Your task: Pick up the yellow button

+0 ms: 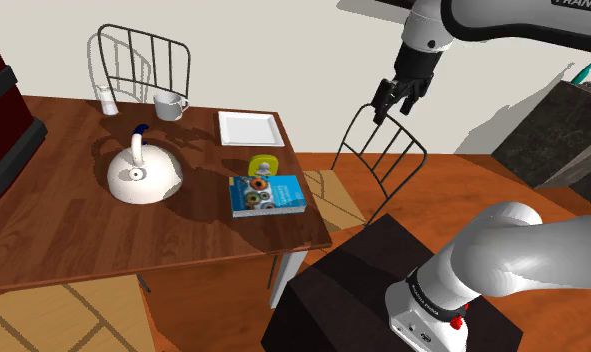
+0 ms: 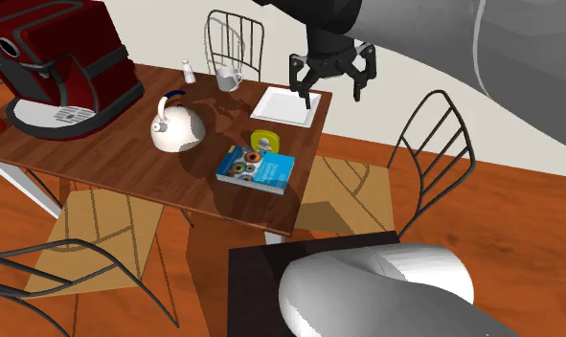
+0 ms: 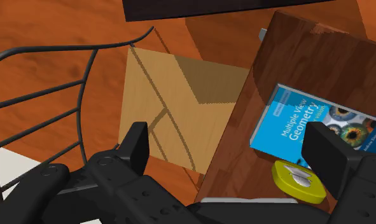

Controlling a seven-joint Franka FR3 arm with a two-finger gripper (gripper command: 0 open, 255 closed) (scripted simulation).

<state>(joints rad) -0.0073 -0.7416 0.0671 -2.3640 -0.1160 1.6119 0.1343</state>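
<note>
Button, yellow, round, pale-centred [image 1: 263,164], on brown wooden table [image 1: 63,220] between blue book [image 1: 268,194] and white square plate [image 1: 248,128].
All-black gripper [image 1: 395,105] hangs open and empty, high past the table edge above the wire-backed chair [image 1: 335,192]; open air between. Centre over button first, descend straight, fingers clear of the book's edge.

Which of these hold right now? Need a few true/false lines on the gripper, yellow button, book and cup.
1. The gripper is open and holds nothing. True.
2. The yellow button lies on top of the blue book. False: it sits on the table, next to the book.
3. The white kettle stands on the table. True.
4. The cup stands on the white tray. False: it stands on the table, apart from the tray.
</note>
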